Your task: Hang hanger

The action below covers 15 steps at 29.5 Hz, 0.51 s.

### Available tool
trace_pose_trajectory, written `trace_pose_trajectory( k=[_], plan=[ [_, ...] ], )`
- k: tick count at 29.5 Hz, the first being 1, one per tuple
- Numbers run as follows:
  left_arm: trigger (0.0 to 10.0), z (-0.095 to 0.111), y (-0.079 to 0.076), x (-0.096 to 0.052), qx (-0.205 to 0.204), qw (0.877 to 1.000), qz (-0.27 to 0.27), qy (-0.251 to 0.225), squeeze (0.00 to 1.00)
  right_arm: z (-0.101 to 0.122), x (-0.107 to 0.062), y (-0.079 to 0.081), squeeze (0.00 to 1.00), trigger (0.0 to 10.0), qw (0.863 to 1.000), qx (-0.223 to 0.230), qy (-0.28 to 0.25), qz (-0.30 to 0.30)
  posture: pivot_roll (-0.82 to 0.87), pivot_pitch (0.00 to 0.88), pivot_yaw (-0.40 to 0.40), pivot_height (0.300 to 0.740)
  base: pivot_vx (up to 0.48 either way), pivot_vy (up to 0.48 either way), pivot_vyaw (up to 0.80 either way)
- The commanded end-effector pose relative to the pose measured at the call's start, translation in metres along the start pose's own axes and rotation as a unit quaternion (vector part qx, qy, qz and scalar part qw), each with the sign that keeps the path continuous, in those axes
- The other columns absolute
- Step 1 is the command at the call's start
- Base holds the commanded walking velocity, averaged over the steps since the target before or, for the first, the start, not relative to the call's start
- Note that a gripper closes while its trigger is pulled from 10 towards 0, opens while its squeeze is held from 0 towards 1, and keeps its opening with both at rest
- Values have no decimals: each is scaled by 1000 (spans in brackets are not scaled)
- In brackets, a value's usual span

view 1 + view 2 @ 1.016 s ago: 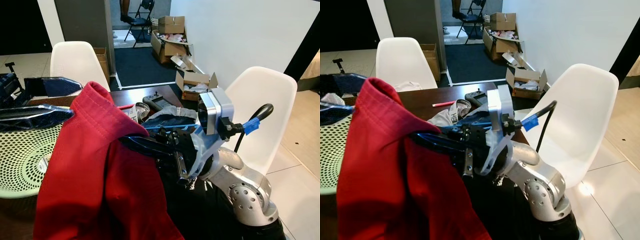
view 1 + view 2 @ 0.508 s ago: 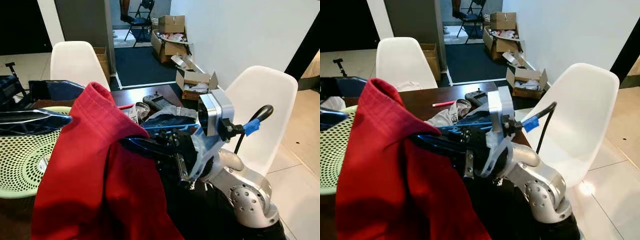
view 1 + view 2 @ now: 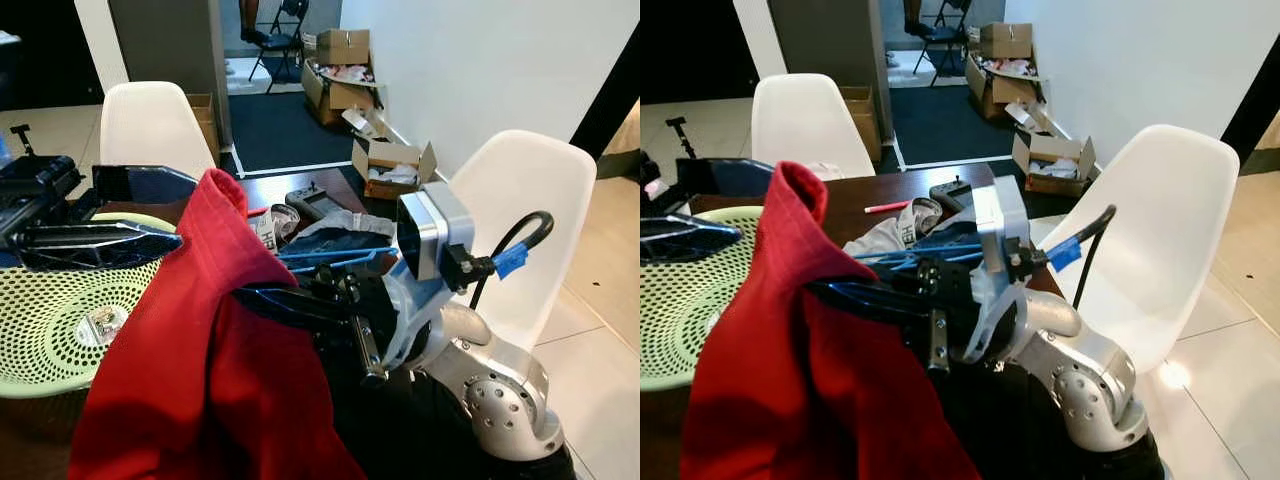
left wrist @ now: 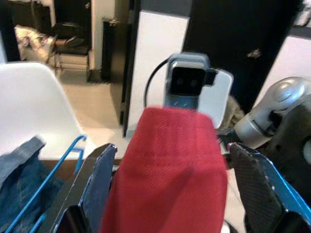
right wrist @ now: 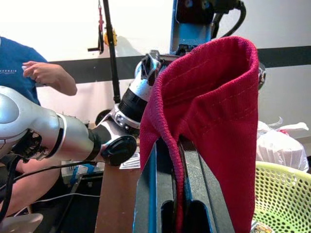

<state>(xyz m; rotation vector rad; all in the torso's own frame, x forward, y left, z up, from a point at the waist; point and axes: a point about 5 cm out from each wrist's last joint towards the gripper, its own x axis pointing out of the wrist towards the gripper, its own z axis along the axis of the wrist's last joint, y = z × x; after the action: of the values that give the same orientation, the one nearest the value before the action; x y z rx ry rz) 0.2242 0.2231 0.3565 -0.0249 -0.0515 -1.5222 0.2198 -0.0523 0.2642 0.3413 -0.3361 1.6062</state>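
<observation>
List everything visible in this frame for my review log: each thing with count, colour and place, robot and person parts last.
Garment: one, red, draped over the right gripper's fingers.
Hanger: one, blue wire, by the right gripper above the table.
Laundry basket: one, pale green, on the table at the robot's left.
Table: one, dark brown, in front of the robot.
Clothes: a grey and denim pile on the table behind the hanger.
Chairs: two, white, at the table's far and right sides.
Cardboard boxes: several, brown, along the wall.
Person: one, blue sleeve, in the right wrist view.
Left gripper: open, above the basket beside the garment.
Right gripper: shut on the garment.
</observation>
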Motion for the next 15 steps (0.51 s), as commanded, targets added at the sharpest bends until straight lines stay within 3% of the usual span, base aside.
trace_pose_trajectory(
  k=[1, 15],
  plan=[
    [10000, 0, -2, 7, -1, 1000, -22, 0, 0, 0, 3, 6, 0, 0, 1000, -1, 1, 17, 122, 40, -33, 740, 0, 0, 0],
    [10000, -4, -4, 9, -14, 999, -43, -4, 0, 0, 3, 7, 0, 0, 1000, -2, 5, 19, 114, 40, -31, 740, 0, 0, 0]
  ],
)
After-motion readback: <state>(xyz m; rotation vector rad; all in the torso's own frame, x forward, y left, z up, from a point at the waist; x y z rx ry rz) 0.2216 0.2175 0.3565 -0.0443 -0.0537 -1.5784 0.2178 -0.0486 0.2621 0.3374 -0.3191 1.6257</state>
